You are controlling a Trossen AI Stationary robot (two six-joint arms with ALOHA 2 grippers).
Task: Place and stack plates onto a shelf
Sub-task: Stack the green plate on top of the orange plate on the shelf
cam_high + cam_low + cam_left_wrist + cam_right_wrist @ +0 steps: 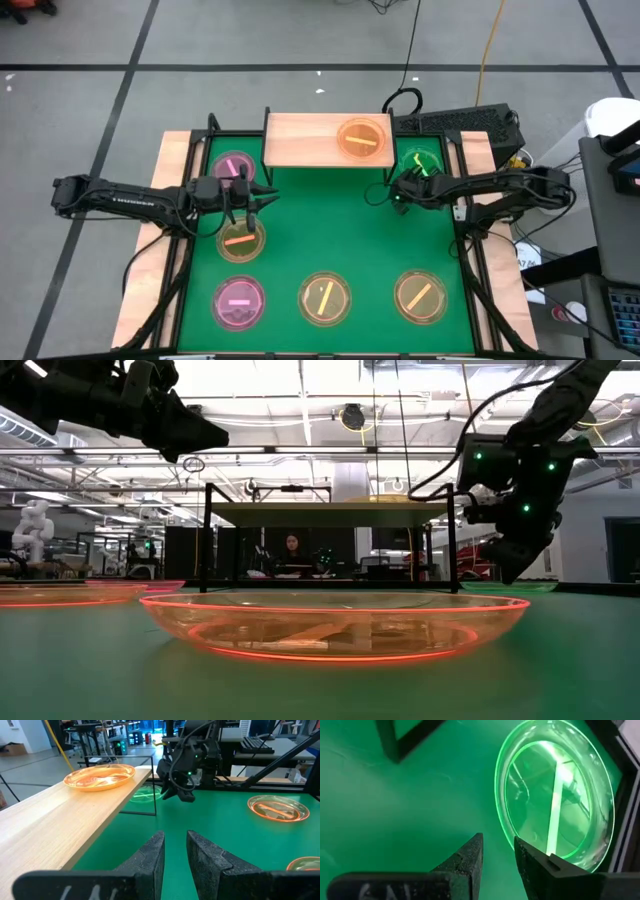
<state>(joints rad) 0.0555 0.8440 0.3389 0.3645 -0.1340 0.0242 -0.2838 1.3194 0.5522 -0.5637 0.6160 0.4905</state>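
The light-wood shelf [310, 140] stands at the mat's far edge with one amber plate [362, 138] resting on its right half. A green plate [420, 162] lies on the mat to the shelf's right and a pink plate [234, 167] to its left. Nearer lie an orange-barred amber plate [241, 240], a pink plate [239, 303] and two amber plates [325, 298] [420, 296]. My left gripper [262, 195] hovers narrowly open just off the shelf's near left corner. My right gripper [385, 190] hovers narrowly open beside the green plate [555, 795], touching nothing.
The shelf's left half [60, 825] is bare wood. Black frame rails [470, 250] run along both sides of the green mat [330, 220]. A black case and cables lie beyond the far right corner. A person [292, 550] sits in the room beyond the shelf.
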